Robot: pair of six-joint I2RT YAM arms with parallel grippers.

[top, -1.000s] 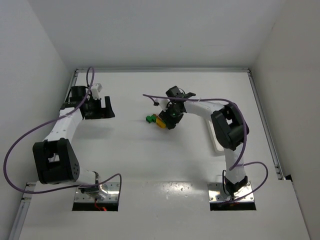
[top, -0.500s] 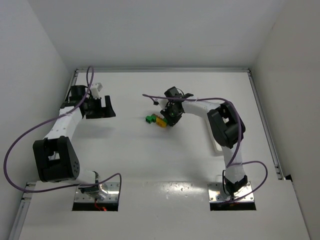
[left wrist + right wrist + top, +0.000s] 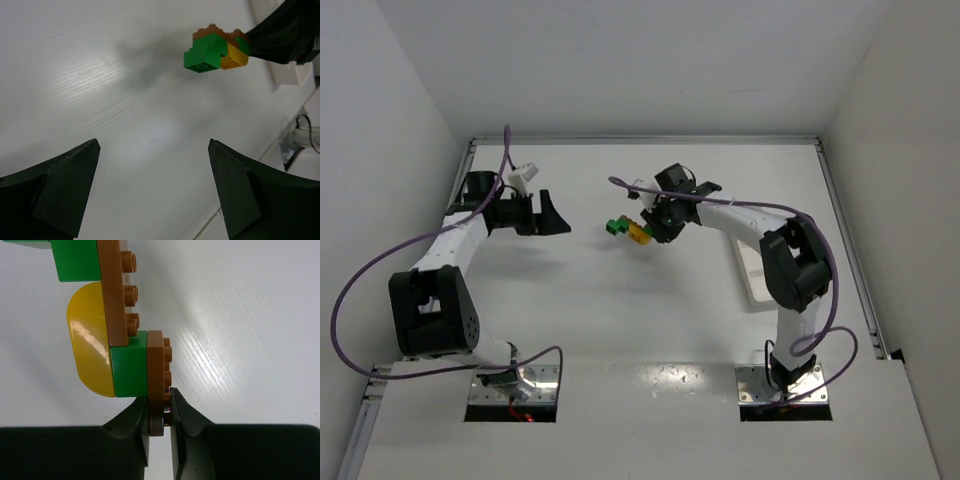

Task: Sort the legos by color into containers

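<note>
The legos [image 3: 623, 229] are stuck together in one small cluster of green, yellow and orange-brown bricks near the table's middle back. My right gripper [image 3: 655, 226] is shut on the end of this cluster. In the right wrist view its jaws [image 3: 159, 392] pinch a thin brown plate [image 3: 155, 370], which carries a green brick [image 3: 129, 365], a rounded yellow piece [image 3: 90, 350] and a second brown plate [image 3: 113, 295]. My left gripper [image 3: 558, 214] stands open to the left, facing the cluster [image 3: 216, 50] from a distance, with nothing between its fingers [image 3: 75, 170]. The containers show as a white tray [image 3: 756, 278], mostly hidden behind the right arm.
White walls close in the table on the left, back and right. A metal rail [image 3: 850, 250] runs along the right edge. Purple cables [image 3: 360, 290] loop off both arms.
My right gripper has shut on the lego cluster and lifted it a little off the table. The left gripper has swung right, toward the cluster, still open.
</note>
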